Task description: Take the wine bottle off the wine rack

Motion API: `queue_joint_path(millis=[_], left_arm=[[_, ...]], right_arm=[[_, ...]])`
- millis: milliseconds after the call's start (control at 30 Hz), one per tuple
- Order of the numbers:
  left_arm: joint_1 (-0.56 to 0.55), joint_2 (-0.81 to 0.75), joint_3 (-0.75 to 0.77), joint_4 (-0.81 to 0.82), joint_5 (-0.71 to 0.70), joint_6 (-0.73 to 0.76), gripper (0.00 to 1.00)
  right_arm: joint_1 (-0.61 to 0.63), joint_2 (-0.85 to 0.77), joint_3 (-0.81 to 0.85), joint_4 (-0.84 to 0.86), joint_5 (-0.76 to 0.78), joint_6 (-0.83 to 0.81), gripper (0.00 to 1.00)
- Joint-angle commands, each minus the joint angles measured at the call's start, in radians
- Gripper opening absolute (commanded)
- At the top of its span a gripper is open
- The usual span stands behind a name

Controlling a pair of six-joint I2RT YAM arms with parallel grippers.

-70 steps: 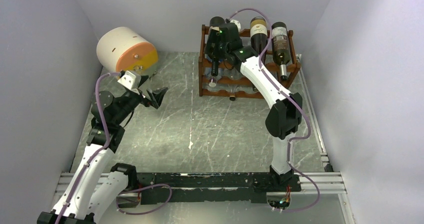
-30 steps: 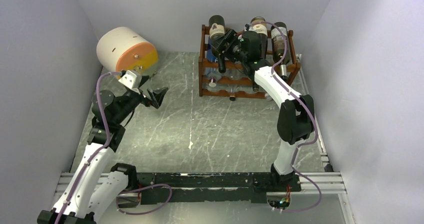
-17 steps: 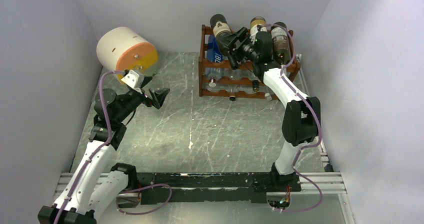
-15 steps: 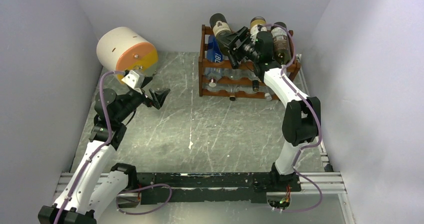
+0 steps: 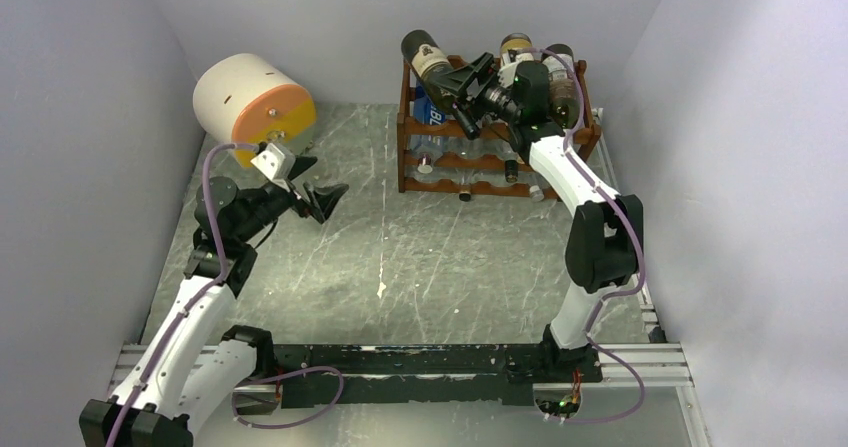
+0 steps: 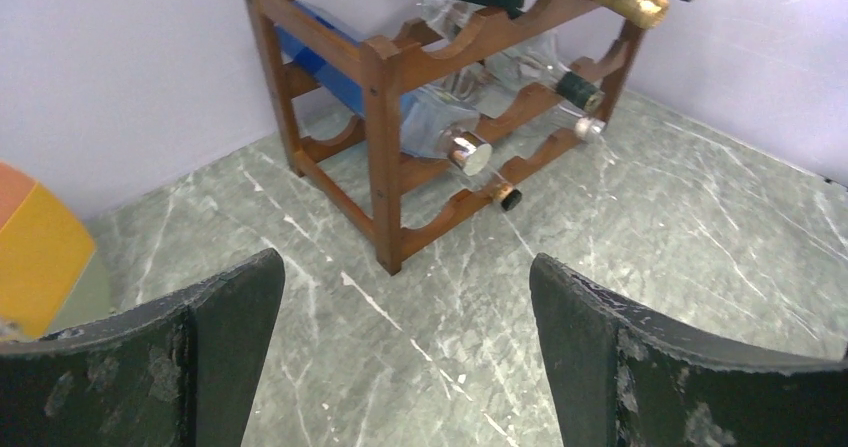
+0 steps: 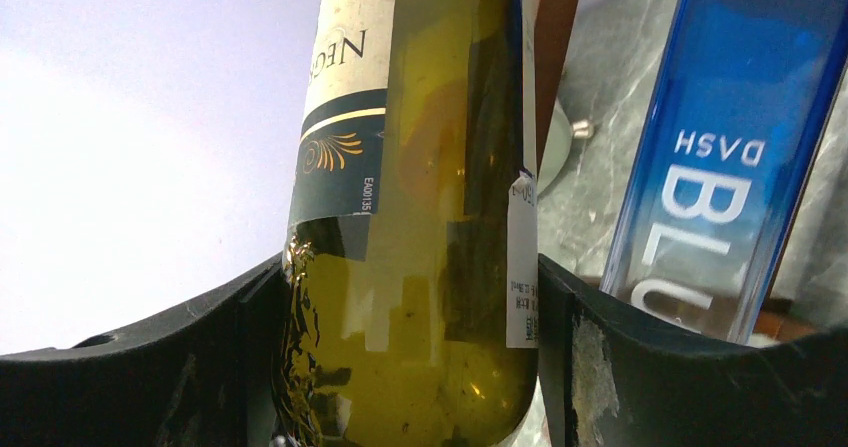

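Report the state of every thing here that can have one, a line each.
wine rack, upright, bottles in it
wine bottle, tilted over the wine rack's top tier, gripped
right gripper, shut on the wine bottle
left gripper, open, empty
blue bottle, lying in the wine rack
clear bottle, lying in the wine rack, capped

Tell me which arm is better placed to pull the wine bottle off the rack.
Right arm: its jaws clasp the wine bottle, tilted at the top of the wine rack. The left arm hangs apart over the table, jaws open and empty.
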Motion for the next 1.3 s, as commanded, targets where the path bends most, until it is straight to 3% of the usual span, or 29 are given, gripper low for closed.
queue_joint_path(millis=[0, 267, 400, 633, 800, 1000, 1267], left_arm=[[-0.026, -0.032, -0.044, 0.116, 0.118, 0.006, 0.97], [-0.147, -0.054, -0.092, 0.142, 0.205, 0.107, 0.99], [-0.220, -0.038, -0.059, 0.080, 0.167, 0.143, 0.98], [-0.367, -0.054, 0.028, -0.138, 0.068, 0.266, 0.97], [-0.411, -0.073, 0.082, -0.285, 0.025, 0.385, 0.98], [-0.439, -0.013, 0.172, -0.406, -0.015, 0.549, 0.98], [-0.574, 0.129, 0.213, -0.464, -0.018, 0.708, 0.99]], right_arm=[[-0.009, -0.147, 0.001, 0.052, -0.126, -0.022, 0.00], [-0.010, -0.346, -0.160, -0.005, -0.274, -0.030, 0.00], [-0.008, -0.435, -0.276, 0.011, -0.333, 0.020, 0.00], [0.009, -0.567, -0.365, -0.219, -0.313, -0.098, 0.00], [0.043, -0.549, -0.360, -0.440, -0.339, -0.256, 0.00], [0.206, -0.469, -0.311, -0.687, -0.263, -0.471, 0.00], [0.335, -0.435, -0.368, -0.670, -0.258, -0.511, 0.00]])
